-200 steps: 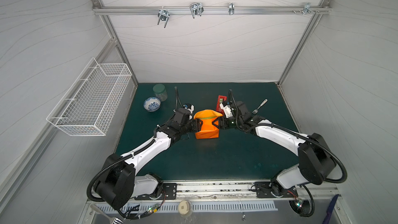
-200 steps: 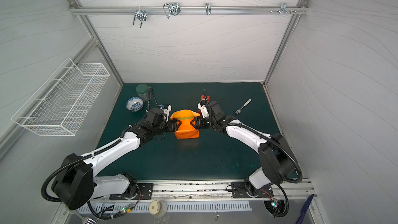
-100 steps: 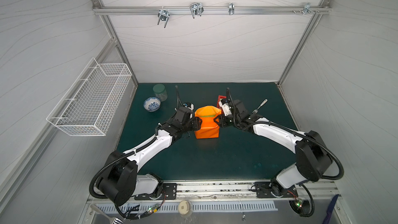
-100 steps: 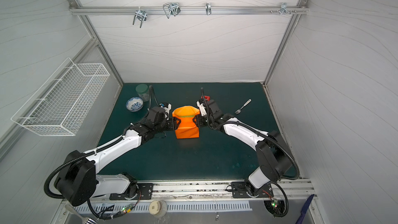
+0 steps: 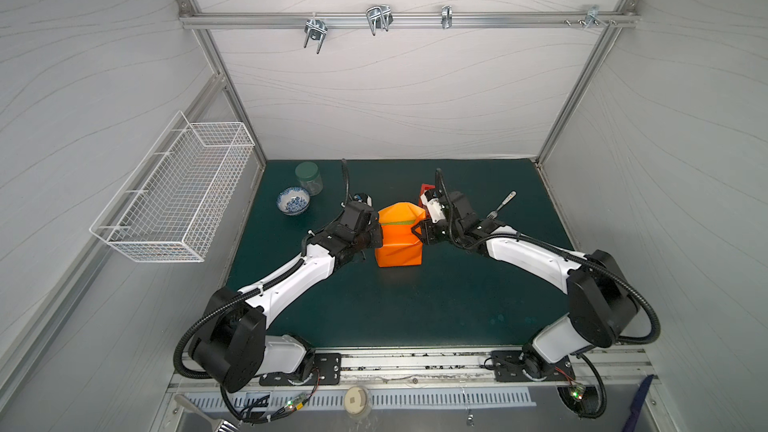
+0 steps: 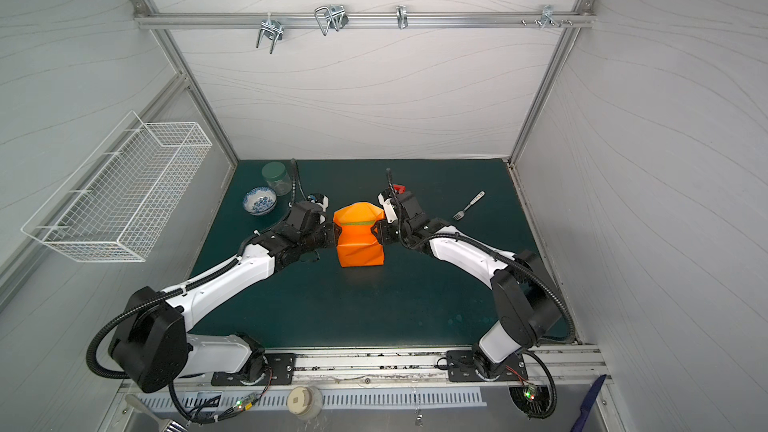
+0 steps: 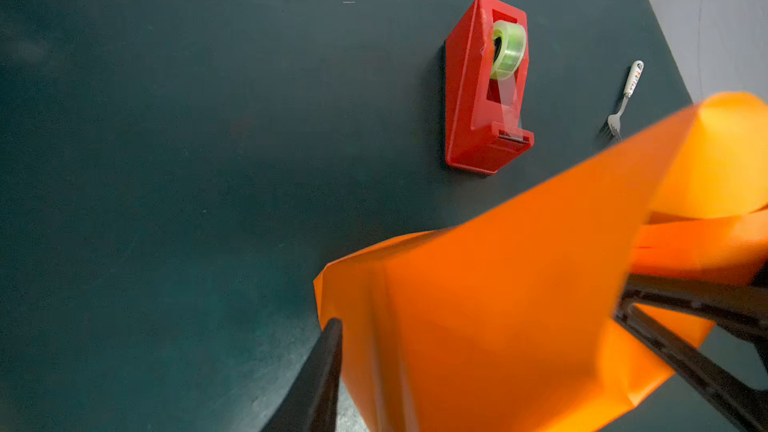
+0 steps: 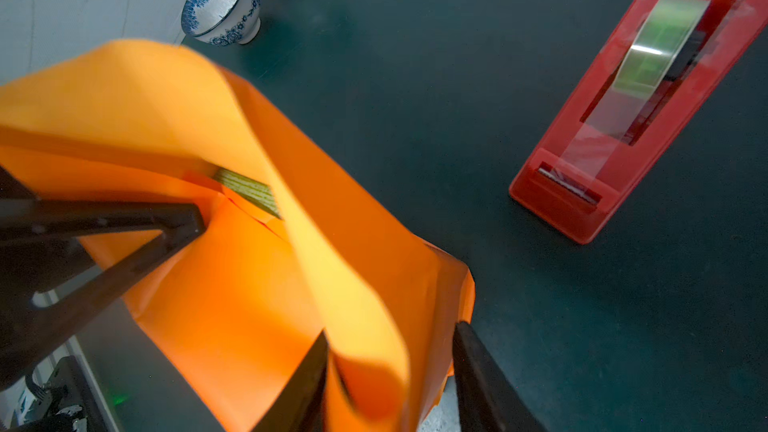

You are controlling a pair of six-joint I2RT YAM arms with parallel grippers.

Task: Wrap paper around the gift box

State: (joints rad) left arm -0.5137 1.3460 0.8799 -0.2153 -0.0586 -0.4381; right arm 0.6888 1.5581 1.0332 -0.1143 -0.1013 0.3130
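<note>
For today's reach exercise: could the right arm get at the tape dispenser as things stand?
Probably yes: the dispenser sits close beside the right hand on the mat, nothing between. But the hand straddles the paper and must leave it first.

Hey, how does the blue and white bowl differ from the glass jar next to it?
The bowl is white with blue patterning and opaque; the jar is clear glass. The bowl is open-topped, the jar capped by a dark green lid. The bowl is squat, the jar taller. Both stand upright on the green mat.
</note>
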